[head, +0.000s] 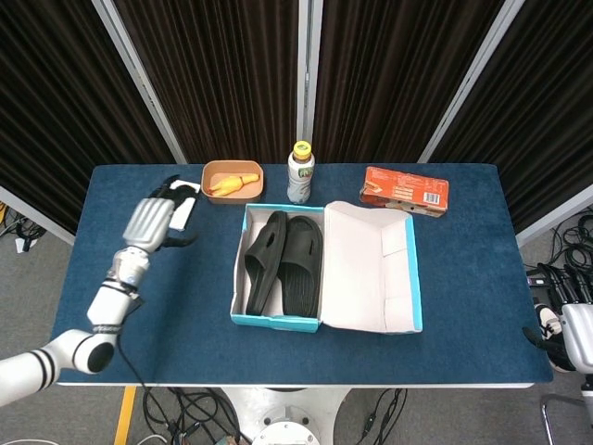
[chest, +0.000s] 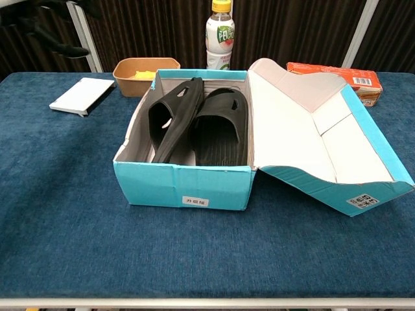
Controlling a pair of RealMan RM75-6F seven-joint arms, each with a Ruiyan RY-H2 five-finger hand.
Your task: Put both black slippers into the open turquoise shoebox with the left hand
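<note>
Now I see both black slippers (head: 283, 262) lying side by side inside the open turquoise shoebox (head: 274, 320), the left one tilted on its edge against the other. My left robot hand (head: 153, 219) hovers well apart from the box, above the white notepad (chest: 82, 96) on the blue surface (head: 463, 278), fingers loosely spread, holding nothing.

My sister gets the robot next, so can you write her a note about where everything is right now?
Left hand: holds nothing, raised over the table's left side, away from the shoebox.
Right hand: off the table's right side.
Both slippers are in the box: the left slipper leans on its side, the right slipper lies flat.
Done: both slippers packed.
Left: nothing but perhaps laying the tilted one flat; the lid is open.
</note>
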